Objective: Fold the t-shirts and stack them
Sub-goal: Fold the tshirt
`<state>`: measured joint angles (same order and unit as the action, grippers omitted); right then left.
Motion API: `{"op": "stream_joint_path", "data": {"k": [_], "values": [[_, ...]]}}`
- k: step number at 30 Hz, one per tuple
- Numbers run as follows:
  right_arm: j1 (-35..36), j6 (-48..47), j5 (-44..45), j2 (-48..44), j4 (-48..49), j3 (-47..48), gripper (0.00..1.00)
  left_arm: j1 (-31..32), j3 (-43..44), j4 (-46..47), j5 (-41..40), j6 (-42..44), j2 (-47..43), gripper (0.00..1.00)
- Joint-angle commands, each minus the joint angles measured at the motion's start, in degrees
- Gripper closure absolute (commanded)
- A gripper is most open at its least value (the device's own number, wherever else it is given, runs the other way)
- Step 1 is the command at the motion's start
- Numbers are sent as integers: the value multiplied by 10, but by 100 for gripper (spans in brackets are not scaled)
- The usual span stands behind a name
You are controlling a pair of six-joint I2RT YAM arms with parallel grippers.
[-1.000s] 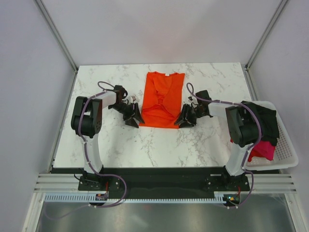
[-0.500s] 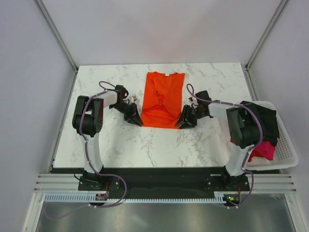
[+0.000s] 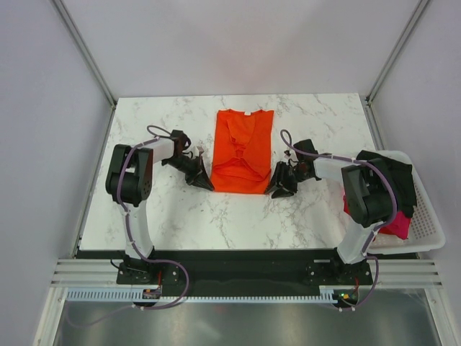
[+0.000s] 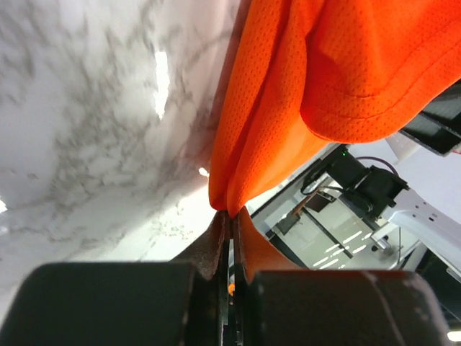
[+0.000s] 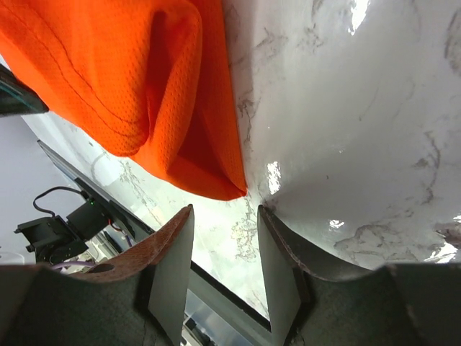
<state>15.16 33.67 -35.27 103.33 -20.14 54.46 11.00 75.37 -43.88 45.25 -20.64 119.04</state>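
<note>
An orange-red, fine-mesh t-shirt, folded into a narrow rectangle, lies mid-table on glossy veined marble table. Its long axis runs away from the arms, collar at the far end. The left gripper is pinched tight on the near left corner. The right gripper is spread apart at the near right corner.

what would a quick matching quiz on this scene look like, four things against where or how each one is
1 left claw
2 right claw
3 orange t-shirt
4 black t-shirt

a draped over the white basket
b open at a shirt corner, gripping nothing
c shut on a shirt corner
d lying on the marble table

Pairs: 1-c, 2-b, 3-d, 4-a
</note>
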Motion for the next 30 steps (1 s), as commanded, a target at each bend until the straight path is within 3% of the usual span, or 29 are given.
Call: {"op": "stream_joint_path", "data": {"k": [1, 21, 25, 30], "values": [[1, -5, 39, -1, -9, -13, 51, 3, -15, 5, 43, -29, -46, 98], [7, 8, 49, 43, 19, 4, 54, 3, -32, 7, 70, -47, -64, 98], [9, 10, 46, 58, 22, 16, 63, 3, -31, 8, 67, -45, -63, 98], [12, 8, 36, 57, 24, 14, 91, 3, -30, 6, 61, -40, -65, 98]]}}
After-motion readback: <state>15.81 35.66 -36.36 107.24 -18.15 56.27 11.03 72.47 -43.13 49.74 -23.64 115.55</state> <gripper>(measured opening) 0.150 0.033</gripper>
